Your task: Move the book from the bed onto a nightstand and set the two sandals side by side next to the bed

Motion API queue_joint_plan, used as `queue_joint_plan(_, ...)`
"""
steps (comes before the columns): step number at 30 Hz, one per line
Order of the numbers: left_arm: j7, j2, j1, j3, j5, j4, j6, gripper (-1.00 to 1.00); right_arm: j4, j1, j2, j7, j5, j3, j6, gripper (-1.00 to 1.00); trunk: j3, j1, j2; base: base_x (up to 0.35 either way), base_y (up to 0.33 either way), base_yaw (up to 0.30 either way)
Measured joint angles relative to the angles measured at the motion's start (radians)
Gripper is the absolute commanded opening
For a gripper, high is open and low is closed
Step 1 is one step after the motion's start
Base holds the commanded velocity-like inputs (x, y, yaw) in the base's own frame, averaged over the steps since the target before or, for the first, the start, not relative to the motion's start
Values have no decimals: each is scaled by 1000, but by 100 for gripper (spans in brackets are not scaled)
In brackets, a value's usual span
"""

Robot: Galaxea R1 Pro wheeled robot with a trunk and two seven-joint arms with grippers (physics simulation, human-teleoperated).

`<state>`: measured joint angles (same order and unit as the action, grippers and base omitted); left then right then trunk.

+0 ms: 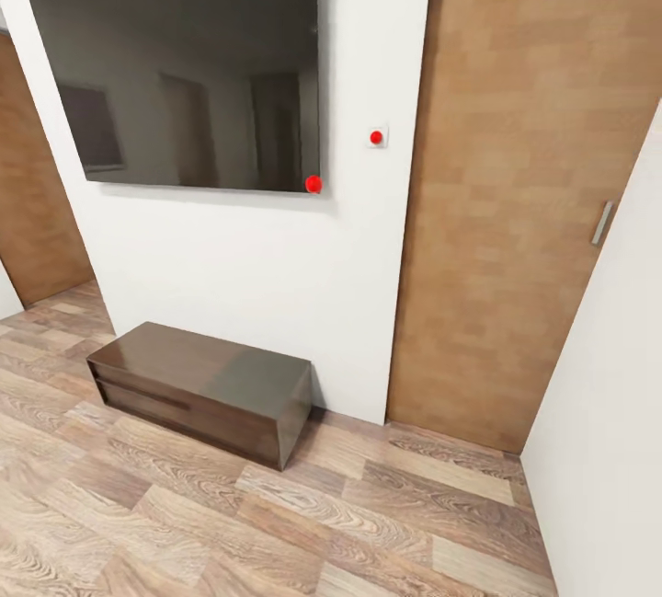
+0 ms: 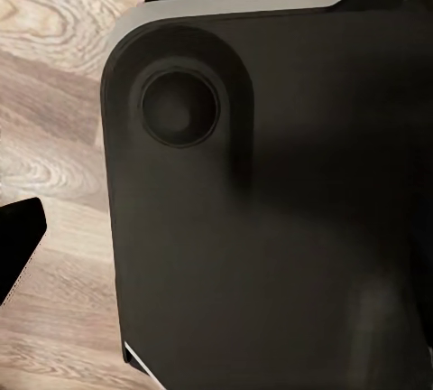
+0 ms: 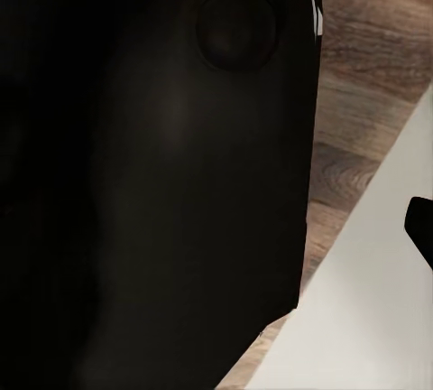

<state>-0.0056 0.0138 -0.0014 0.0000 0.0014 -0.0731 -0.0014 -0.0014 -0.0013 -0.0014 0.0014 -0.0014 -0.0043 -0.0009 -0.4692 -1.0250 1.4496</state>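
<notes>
Head view: wall-mounted dark TV [image 1: 184, 73] on white wall [image 1: 239, 266], low dark brown cabinet [image 1: 207, 390] on wood plank floor [image 1: 276, 523] below it, brown door [image 1: 524, 183] at right. Wrist views: black robot body [image 2: 271, 209] over floor. Gripper states cannot be told. Book, sandals unseen.

Door [image 1: 529, 192] cut off at top — claws' state unreadable.

No readable text, label, brand, number or sign appeared anywhere: the dark wall screen [image 1: 184, 73] was blank, and the white wall switch [image 1: 377, 137] carried only a plain red dot.
</notes>
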Motion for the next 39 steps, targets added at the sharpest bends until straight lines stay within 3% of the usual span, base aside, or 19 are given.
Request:
queue_joint_plan(11, 0, 0, 0, 0, 0, 0, 0, 100, 0, 0, 0, 0, 0, -1, 0, 100, 0, 0, 0, 1, -2, -119)
queue_joint_plan(28, 0, 0, 0, 0, 0, 0, 0, 100, 0, 0, 0, 0, 3, 0, -1, 100, 0, 0, 0, 39, -37, 259)
queue_joint_plan(39, 0, 0, 0, 0, 0, 0, 0, 100, 0, 0, 0, 0, 2, 0, -1, 100, 0, 0, 0, 19, -18, 54)
